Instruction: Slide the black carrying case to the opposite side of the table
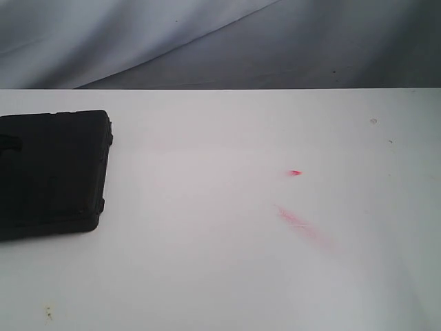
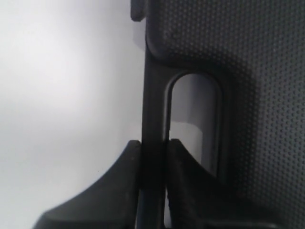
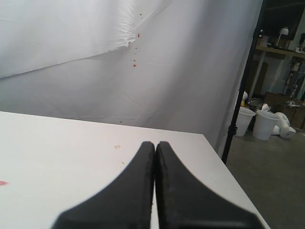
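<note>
The black case (image 1: 52, 172) lies flat at the left edge of the white table (image 1: 241, 262), partly cut off by the exterior view's edge. In the left wrist view my left gripper (image 2: 153, 143) is shut on the bar of the case's handle (image 2: 155, 105), one finger outside it and one finger inside the cut-out. The dotted lid of the case (image 2: 248, 71) fills the right side of that view. My right gripper (image 3: 155, 144) is shut with nothing in it, held above the table (image 3: 57, 152) near a corner. Neither arm shows in the exterior view.
A small red fleck (image 1: 295, 172) and a faint red smear (image 1: 300, 222) mark the tabletop right of centre. A white cloth backdrop (image 1: 207, 41) hangs behind the far edge. Past the table's corner stand a black pole (image 3: 240, 100) and white buckets (image 3: 264, 123) on the floor.
</note>
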You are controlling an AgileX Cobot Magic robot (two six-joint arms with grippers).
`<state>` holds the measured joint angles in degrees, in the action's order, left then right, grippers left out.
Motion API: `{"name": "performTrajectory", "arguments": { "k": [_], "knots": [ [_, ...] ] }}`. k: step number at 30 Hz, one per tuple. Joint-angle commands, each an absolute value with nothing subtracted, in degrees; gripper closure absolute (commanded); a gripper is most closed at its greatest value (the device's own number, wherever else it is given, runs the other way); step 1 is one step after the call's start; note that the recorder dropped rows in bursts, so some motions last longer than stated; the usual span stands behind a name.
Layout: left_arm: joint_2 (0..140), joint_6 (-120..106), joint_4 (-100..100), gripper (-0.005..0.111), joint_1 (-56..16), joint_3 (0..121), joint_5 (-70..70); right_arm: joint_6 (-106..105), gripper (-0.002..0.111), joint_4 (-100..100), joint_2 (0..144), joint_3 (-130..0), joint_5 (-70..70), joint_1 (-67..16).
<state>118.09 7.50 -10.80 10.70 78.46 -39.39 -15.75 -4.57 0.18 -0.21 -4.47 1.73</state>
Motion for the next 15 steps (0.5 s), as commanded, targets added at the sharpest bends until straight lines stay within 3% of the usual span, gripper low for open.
{"name": "performTrajectory", "arguments": {
  "k": [1,15],
  "knots": [
    [116.75,4.27,-4.24,0.107,10.33,78.64,-36.55,-16.0,0.108,-4.78,0.0,0.0,-4.51,1.74],
    [116.9,9.04,-6.99,0.107,3.21,78.64,-37.4,-16.0,0.108,-4.78,0.0,0.0,-4.51,1.74]
  ]
}}
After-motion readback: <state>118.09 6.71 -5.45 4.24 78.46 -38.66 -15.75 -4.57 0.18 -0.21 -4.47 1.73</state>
